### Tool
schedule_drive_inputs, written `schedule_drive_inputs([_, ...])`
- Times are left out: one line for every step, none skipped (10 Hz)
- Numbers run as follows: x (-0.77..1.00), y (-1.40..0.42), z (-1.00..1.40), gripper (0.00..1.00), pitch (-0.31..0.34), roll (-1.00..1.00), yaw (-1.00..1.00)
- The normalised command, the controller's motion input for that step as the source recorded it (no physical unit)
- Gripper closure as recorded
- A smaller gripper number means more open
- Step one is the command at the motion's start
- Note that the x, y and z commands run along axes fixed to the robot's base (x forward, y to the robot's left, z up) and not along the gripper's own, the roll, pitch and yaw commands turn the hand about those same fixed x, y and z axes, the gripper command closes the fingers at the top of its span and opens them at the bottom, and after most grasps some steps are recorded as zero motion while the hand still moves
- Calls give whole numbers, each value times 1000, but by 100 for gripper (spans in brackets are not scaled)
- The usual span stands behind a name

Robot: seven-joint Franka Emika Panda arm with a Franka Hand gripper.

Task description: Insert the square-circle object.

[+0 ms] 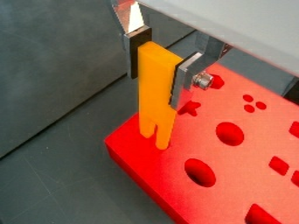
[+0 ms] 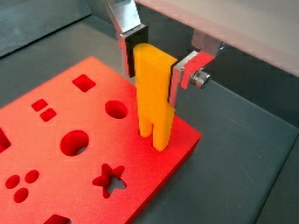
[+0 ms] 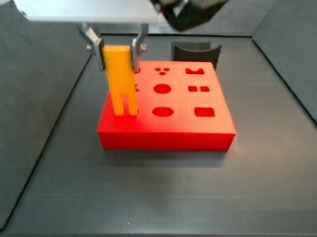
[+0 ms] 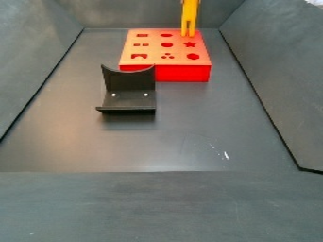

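The square-circle object (image 1: 156, 96) is a tall orange-yellow piece with two prongs pointing down. My gripper (image 1: 163, 66) is shut on its upper part, also seen in a wrist view (image 2: 162, 66). The piece hangs upright over the red block (image 1: 233, 166) near one edge. In a side view the piece (image 3: 118, 79) stands at the block's (image 3: 173, 125) left side, prong tips at or just above its top face. I cannot tell if they touch. The piece also shows in a side view (image 4: 190, 19) at the far edge of the block (image 4: 164, 57).
The red block has several shaped holes: circles, squares, a star. A dark fixture (image 3: 195, 51) stands on the floor beyond the block, and shows nearer the camera in a side view (image 4: 127, 90). Grey sloping walls (image 4: 32, 85) ring the dark floor.
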Motion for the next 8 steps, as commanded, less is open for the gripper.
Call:
schedule_drive_inputs([97, -74, -760, 100, -46, 80, -94])
schedule_drive_inputs([69, -34, -609, 100, -31, 49, -57])
schedule_drive_inputs([63, -20, -637, 100, -43, 40, -60])
schedule_drive_inputs([80, -34, -669, 100, -60, 14, -57])
schedule_drive_inputs([100, -43, -703, 100, -74, 0, -54])
schedule_drive_inputs([100, -31, -734, 100, -77, 0, -66])
schedule_drive_inputs([100, -14, -506, 100, -27, 34, -9])
schedule_drive_inputs([0, 0, 0, 100, 0, 0, 0])
